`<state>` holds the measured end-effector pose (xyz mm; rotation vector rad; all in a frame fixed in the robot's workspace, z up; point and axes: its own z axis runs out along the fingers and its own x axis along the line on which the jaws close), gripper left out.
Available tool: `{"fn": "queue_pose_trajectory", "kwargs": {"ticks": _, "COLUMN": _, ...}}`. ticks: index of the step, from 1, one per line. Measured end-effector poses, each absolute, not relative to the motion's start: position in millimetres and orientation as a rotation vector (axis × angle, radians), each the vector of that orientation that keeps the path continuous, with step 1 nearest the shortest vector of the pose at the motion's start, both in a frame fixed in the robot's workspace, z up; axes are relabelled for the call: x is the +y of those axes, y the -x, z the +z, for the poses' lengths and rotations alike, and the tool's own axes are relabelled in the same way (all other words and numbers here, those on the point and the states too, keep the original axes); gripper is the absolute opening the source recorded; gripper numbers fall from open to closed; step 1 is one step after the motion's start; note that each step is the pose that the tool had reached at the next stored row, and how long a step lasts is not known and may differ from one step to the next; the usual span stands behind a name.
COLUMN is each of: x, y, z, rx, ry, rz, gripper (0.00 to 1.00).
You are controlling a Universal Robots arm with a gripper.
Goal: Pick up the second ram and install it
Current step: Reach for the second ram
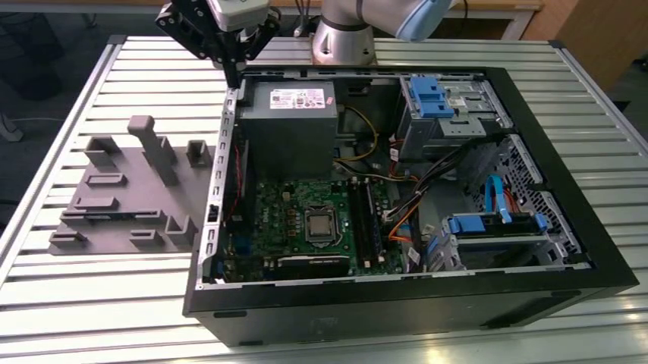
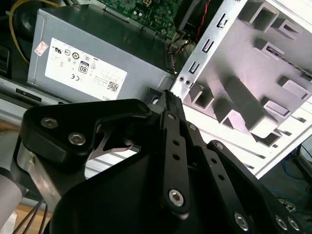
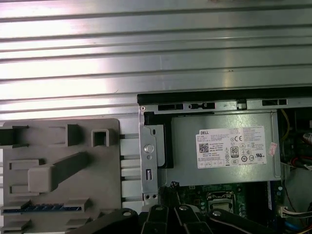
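Black hand [image 1: 233, 74] hovers empty, fingers pinched together, above the open black computer case's [image 1: 405, 311] rim. The second ram [image 3: 41, 208], a thin dark stick, sits in the grey plastic tray [image 3: 109, 195]. Dropping here risks clipping metal.

The arm [image 1: 342, 34] is cut off at the exterior view's top. The first wrist view crops the grey tray [image 3: 112, 165].

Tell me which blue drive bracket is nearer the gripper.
The blue bracket level with the power supply, higher in the exterior view; the other blue bracket lies lower, farther from the gripper.
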<state>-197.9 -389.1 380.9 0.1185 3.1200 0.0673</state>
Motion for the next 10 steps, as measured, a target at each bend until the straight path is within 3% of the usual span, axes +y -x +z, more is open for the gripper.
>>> {"fn": "queue_pose_trajectory", "kwargs": {"ticks": 10, "x": -389.1, "y": 200.2, "z": 380.9, "rx": 3.12, "ry": -0.119, "rz": 0.067, "gripper": 0.11}}
